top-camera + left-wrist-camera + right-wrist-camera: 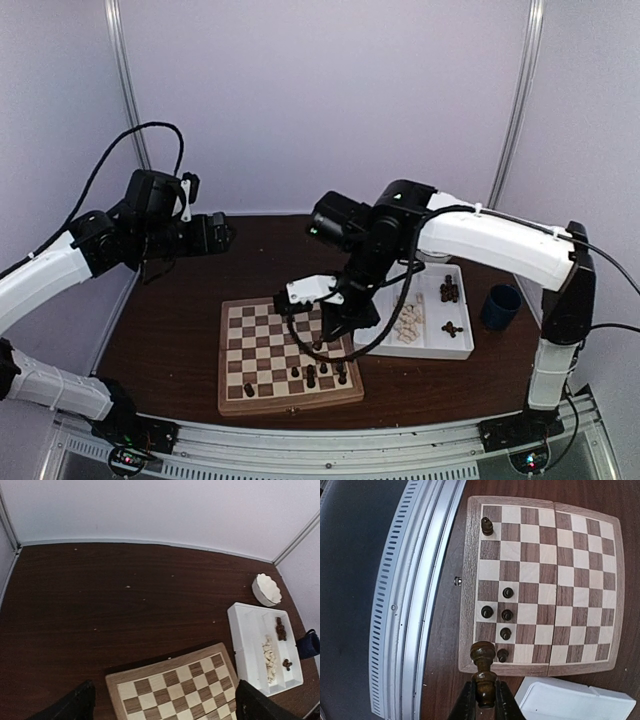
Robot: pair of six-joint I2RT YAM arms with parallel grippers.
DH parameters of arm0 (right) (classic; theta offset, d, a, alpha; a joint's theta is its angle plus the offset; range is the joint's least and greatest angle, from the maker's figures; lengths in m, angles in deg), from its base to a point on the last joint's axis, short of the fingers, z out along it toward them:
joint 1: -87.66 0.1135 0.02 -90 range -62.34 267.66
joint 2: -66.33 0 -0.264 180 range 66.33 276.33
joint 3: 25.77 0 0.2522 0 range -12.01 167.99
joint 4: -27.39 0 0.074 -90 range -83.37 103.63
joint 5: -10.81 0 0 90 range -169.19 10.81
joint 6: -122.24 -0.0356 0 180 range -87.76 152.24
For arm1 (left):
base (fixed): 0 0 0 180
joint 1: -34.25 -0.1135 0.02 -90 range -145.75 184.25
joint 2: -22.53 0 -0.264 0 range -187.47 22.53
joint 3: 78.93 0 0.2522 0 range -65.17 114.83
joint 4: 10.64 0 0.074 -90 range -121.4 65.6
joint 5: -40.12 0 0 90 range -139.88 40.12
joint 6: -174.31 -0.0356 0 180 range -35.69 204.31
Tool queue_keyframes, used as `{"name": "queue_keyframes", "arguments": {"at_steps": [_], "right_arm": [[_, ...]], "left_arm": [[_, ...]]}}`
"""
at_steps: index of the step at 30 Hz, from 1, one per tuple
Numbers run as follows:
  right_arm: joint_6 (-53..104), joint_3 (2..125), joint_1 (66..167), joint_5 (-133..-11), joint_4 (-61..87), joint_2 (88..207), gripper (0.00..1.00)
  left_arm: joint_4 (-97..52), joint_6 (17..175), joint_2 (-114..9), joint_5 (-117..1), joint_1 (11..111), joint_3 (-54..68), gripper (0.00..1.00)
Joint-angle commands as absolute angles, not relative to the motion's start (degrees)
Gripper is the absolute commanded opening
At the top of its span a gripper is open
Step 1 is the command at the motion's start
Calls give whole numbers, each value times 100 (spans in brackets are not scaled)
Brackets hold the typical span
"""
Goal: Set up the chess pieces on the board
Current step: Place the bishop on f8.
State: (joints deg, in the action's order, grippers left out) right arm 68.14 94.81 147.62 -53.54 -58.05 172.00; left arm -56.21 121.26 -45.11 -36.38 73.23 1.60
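Note:
The checkered wooden board [262, 335] lies on the dark table near the front. Several dark brown chess pieces [311, 376] stand on its near rows. In the right wrist view they form a cluster [507, 614], with one more [487, 526] at the far corner. My right gripper [335, 325] hangs over the board's right side, shut on a dark brown piece [484, 675] that sticks out past the fingertips above the board's corner. My left gripper [222, 232] is raised at the back left, open and empty. Its fingers [75, 707] frame the board's far edge [170, 690].
A white divided tray [420, 352] lies right of the board, holding cream pieces [407, 322] and a few dark ones [449, 291]. A blue cup [500, 306] stands to its right, and a white scalloped bowl [266, 589] sits behind the tray. A metal rail [415, 605] runs along the table's near edge.

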Motion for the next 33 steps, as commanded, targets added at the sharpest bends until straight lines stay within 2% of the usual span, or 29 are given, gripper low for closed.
{"name": "queue_keyframes", "arguments": {"at_steps": [1, 5, 13, 33], "right_arm": [[7082, 10427, 15288, -6050, -6461, 18077, 10], [7065, 11389, 15637, -6274, -6841, 18902, 9], [7053, 11717, 16095, -6795, -6667, 19630, 9], [7025, 12260, 16110, -6938, -6479, 20424, 10]], "left_arm": [[-5699, 11999, -4017, -2901, 7227, -298, 98], [-5790, 11954, -3846, -2835, 7205, -406, 98], [-5855, 11766, -3759, -2957, 7195, -425, 98], [-5894, 11812, -3696, -3141, 7194, -650, 97]]}}
